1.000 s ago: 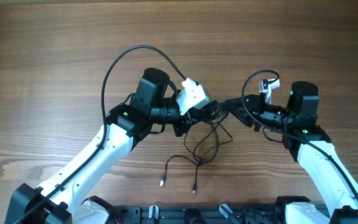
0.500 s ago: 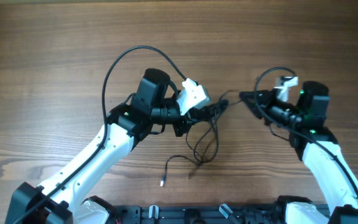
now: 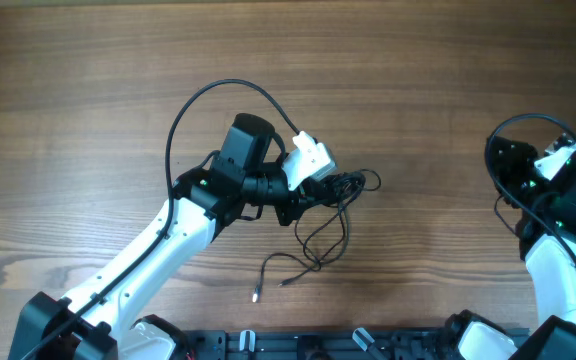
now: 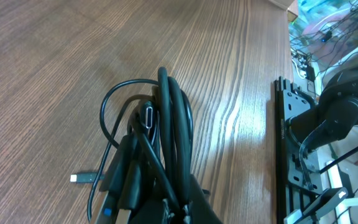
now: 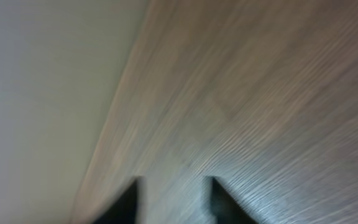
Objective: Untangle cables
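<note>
Swung well clear to the right since a second ago, my right fingers (image 5: 221,202) are parted and hold nothing, while my left fingers (image 3: 323,188) stay clamped on the cables (image 3: 353,184).

The bundle sits mid-surface (image 3: 418,80), bunched at my left fingertips, with loose loops trailing toward me and a plug (image 3: 256,295) lying free. My worry is that with only one grip on the whole wad, any pull drags everything along together and cinches the knot tighter, or the trailing plug snags in a loop. My right wrist view is smeared with motion, so I can't judge how far apart those fingers are. My left fingertips are buried under cord in the wrist view, and which strand crosses which inside the clump is unreadable.
</note>
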`<move>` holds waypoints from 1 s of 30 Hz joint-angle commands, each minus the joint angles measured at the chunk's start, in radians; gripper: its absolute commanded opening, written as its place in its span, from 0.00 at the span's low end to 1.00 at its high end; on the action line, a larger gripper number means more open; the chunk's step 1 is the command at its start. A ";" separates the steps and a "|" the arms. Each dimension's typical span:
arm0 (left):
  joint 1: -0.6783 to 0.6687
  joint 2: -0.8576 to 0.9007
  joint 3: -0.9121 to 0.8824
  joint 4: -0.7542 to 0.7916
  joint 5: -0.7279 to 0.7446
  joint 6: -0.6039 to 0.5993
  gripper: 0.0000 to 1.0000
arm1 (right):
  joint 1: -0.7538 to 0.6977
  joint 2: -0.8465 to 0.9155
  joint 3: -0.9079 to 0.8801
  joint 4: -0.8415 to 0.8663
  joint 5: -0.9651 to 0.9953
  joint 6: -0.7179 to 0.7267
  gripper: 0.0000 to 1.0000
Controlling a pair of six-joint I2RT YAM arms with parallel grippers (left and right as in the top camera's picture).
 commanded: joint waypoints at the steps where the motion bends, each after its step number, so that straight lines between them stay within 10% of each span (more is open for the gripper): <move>1: 0.003 -0.009 0.007 0.032 0.027 0.021 0.04 | 0.033 -0.004 0.004 -0.079 -0.322 -0.116 0.52; 8: 0.003 -0.009 0.007 0.090 0.027 0.020 0.04 | 0.230 -0.004 0.003 -0.371 -0.358 -0.128 0.50; 19: 0.003 -0.009 0.007 0.094 0.028 0.002 0.04 | 0.461 -0.004 0.003 -0.294 -0.208 0.000 0.47; 30: 0.024 -0.009 0.007 0.214 0.044 -0.709 0.04 | 0.515 -0.004 0.003 -0.109 -0.127 -0.036 0.85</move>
